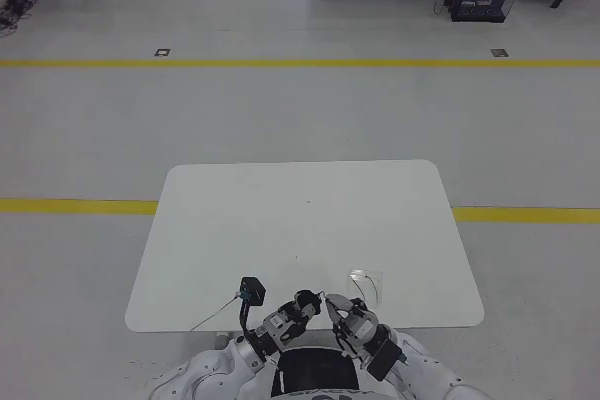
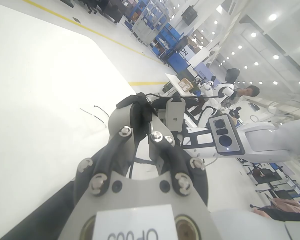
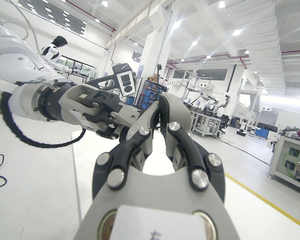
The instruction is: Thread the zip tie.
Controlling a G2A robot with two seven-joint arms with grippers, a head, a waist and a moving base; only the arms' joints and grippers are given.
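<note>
Left claw [image 2: 137,104], right claw [image 3: 160,103] apparently pinch thin black zip tie [image 3: 159,67]

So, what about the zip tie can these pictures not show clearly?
Right wrist view: lower part of the zip tie, hidden inside the right gripper.
Left wrist view: where the left gripper pinches it, dark and blurred.
Top view: whether it is threaded, too small.

table [image 1: 310,220]: smooth matt white | zip tie [image 3: 159,76]: black plastic

Left tool [image 1: 308,300], right tool [image 1: 334,304] close beside it, above white table [image 1: 310,220] edge
</note>
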